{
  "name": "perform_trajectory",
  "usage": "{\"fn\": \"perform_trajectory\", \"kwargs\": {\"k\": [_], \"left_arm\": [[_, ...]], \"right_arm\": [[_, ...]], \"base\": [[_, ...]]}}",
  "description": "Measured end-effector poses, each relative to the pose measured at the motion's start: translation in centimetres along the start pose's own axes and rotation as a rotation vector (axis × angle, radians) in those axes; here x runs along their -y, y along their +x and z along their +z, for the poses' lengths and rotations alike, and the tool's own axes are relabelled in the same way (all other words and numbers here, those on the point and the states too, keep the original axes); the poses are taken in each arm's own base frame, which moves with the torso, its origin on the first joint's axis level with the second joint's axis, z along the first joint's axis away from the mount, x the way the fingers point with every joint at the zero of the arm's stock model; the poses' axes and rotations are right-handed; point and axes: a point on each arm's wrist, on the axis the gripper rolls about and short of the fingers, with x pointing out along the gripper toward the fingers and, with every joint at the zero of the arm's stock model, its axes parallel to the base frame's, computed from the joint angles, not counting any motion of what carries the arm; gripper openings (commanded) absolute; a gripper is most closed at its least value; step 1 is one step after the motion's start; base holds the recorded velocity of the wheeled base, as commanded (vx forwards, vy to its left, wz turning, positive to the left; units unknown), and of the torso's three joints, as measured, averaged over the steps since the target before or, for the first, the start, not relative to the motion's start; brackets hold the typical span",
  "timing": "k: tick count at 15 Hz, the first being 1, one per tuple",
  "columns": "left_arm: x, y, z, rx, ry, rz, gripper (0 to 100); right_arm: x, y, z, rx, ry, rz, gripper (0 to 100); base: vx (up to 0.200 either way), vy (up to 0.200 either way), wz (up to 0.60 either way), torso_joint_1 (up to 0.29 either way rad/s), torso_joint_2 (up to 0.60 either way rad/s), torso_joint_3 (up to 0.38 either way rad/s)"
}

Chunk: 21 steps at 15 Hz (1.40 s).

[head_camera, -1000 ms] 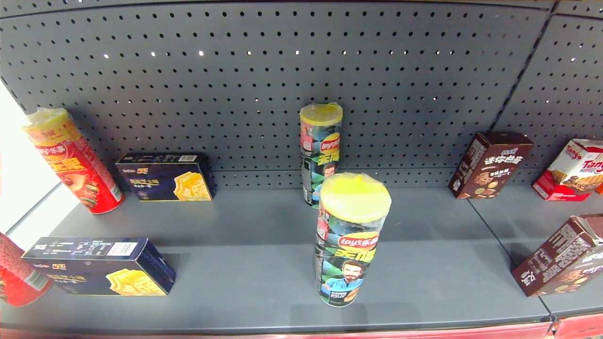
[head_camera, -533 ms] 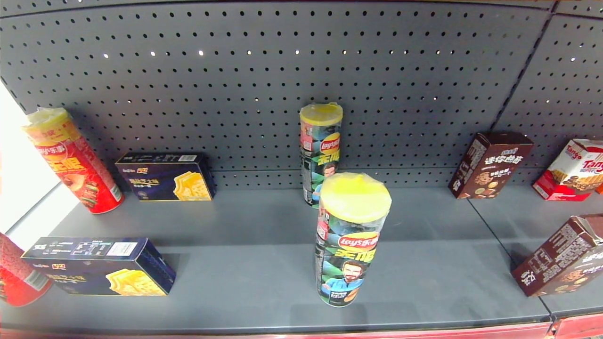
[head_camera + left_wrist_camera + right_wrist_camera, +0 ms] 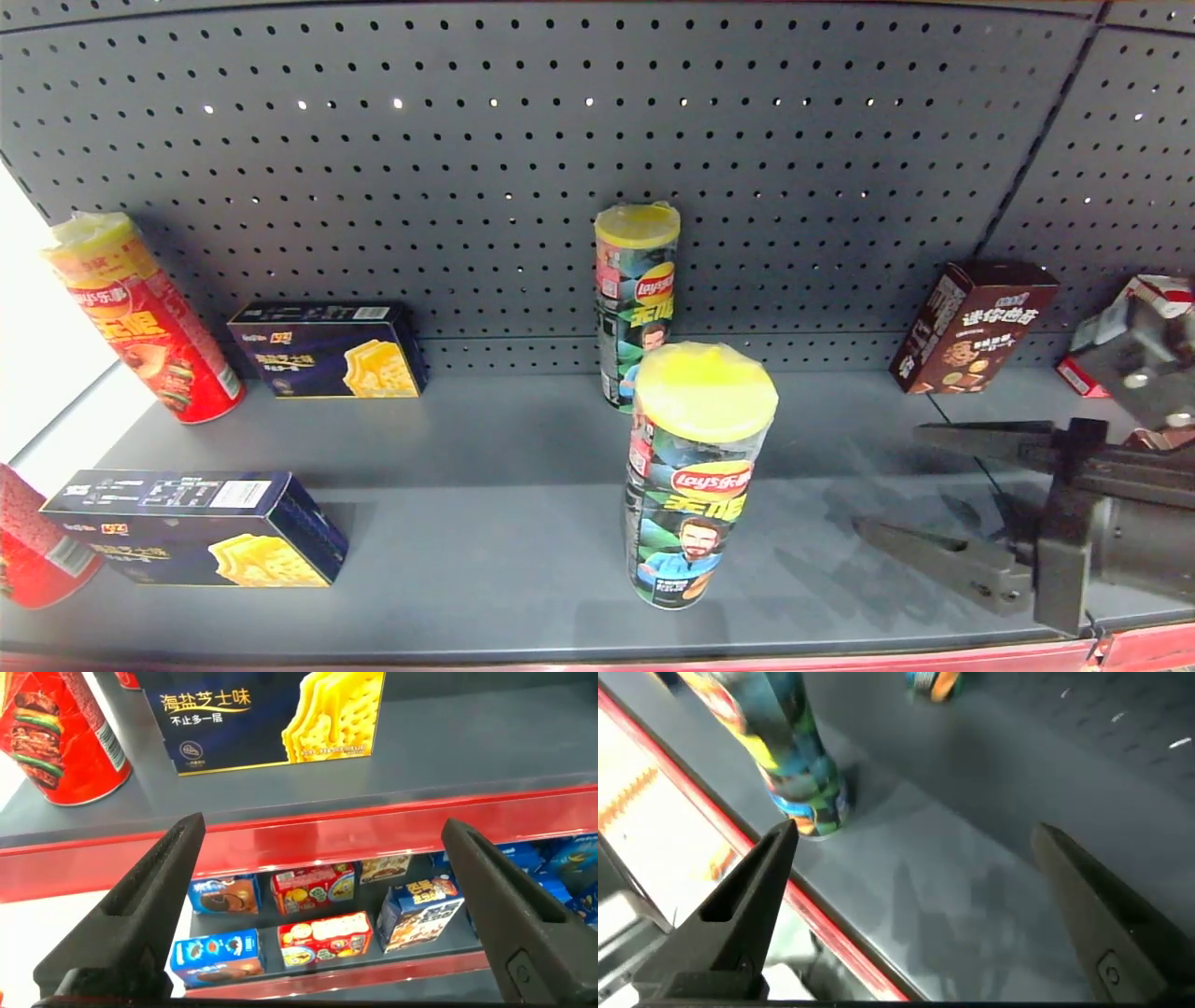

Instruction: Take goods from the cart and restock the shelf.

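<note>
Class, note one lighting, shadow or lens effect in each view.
Head view: glare whites out the left edge; light pricks through the grey perforated back panel, whose hole rows bow; the right tool shadows the grey metal shelf. Right wrist view: same shadow. Left wrist view: sheen on the red shelf edge.

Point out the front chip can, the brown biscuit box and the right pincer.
front chip can [image 3: 695, 509], head view, label
brown biscuit box [image 3: 980, 338], head view, front face
right pincer [image 3: 889, 478], head view, between fingertips

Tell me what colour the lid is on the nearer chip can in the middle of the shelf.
The lid is yellow, clearest in the head view.
</note>
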Motion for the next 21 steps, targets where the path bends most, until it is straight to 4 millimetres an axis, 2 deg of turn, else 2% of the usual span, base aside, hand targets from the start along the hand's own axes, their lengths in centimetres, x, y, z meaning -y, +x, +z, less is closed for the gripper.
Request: {"fn": "perform_trajectory", "kwargs": {"k": [4,8,16,21], "left_arm": [[0.0,0.0,0.0,0.000,0.001,-0.001,100],[0.0,0.0,0.0,0.000,0.001,-0.001,100],[0.0,0.0,0.0,0.000,0.001,-0.002,100],[0.0,0.0,0.0,-0.001,0.001,-0.002,100]], "right_arm": [[-0.2,4.1,-0.2,-0.100,-0.022,0.023,100],[-0.2,6.2,-0.2,-0.138,-0.027,0.034,100],[-0.2,8.5,0.1,-0.164,-0.045,0.040,100],[-0.2,8.6,-0.2,-0.176,-0.046,0.043,100]], "base": [[0.000,0.000,0.00,0.000,0.00,0.000],[0.000,0.000,0.00,0.000,0.00,0.000],[0.000,0.000,0.00,0.000,0.00,0.000],[0.000,0.000,0.00,0.000,0.00,0.000]]}}
